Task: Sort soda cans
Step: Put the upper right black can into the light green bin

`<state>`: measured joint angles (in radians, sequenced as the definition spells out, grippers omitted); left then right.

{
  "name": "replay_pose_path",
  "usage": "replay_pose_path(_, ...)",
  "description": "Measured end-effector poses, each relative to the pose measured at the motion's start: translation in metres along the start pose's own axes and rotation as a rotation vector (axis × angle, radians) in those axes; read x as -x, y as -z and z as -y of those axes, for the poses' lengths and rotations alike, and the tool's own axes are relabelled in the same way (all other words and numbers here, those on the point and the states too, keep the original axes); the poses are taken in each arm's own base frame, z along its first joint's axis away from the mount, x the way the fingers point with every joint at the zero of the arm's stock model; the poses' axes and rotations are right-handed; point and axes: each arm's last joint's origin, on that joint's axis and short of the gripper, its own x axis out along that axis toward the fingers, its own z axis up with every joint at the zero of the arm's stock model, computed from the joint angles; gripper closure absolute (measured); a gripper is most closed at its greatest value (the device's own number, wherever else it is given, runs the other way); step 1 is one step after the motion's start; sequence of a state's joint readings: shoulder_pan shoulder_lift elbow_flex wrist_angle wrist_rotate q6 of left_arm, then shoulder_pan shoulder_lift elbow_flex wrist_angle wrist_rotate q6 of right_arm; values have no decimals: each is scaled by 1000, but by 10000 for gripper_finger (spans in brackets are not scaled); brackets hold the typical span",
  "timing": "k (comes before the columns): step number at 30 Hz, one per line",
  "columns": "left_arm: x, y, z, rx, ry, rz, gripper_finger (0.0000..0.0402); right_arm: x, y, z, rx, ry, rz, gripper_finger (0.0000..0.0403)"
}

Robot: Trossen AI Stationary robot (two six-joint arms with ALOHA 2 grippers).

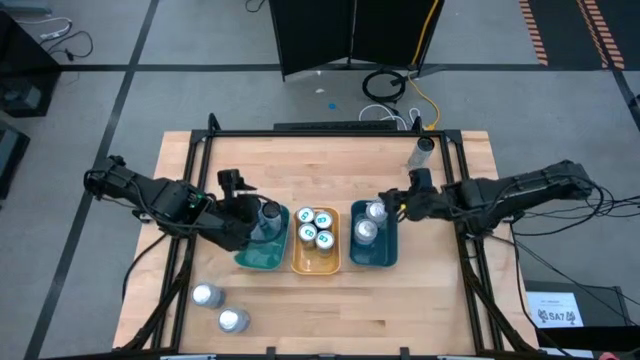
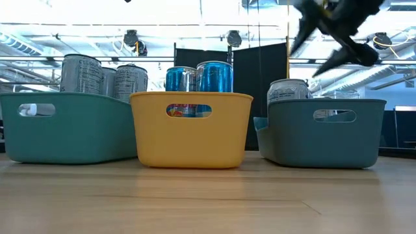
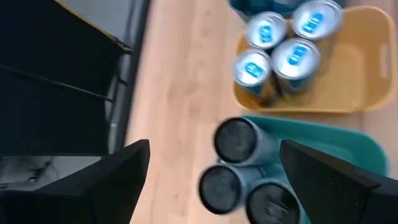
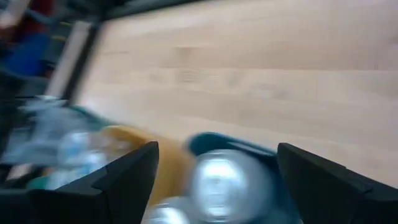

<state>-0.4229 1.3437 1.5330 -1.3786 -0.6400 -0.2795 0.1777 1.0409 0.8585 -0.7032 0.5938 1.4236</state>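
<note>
teal tray point(image 1: 262, 258) | yellow tray point(image 1: 315, 262) held blue-topped cans point(image 1: 316, 228) | blue tray point(image 1: 385, 252) held silver cans point(image 1: 370, 222) | worktop point(image 1: 330, 160) was pale wood

You see two dark, jointed arms, the left arm point(image 1: 165, 200) and the right arm point(image 1: 510, 193), each with black cables looped along its links. Each ends in two flat, black, wedge-shaped fingers point(image 3: 93, 186), matte and unmarked.
</note>
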Motion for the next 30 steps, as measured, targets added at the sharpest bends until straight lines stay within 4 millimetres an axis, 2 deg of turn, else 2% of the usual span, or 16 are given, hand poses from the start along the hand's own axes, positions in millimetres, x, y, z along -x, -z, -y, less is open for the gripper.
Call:
replay_pose_path(8,-1,-6,-3,44,-71,58,33,-3,-9,33,-88,310,-72,90)
replay_pose_path(15,-6,-14,-8,180,-68,105,33,4,-21,51,30,445,-77,90)
replay_pose_path(24,-12,-26,-19,366,-71,174,33,5,-58,73,180,507,-117,90)
replay_pose_path(30,-17,-32,-28,435,-85,209,33,-1,-90,79,248,384,-110,90)
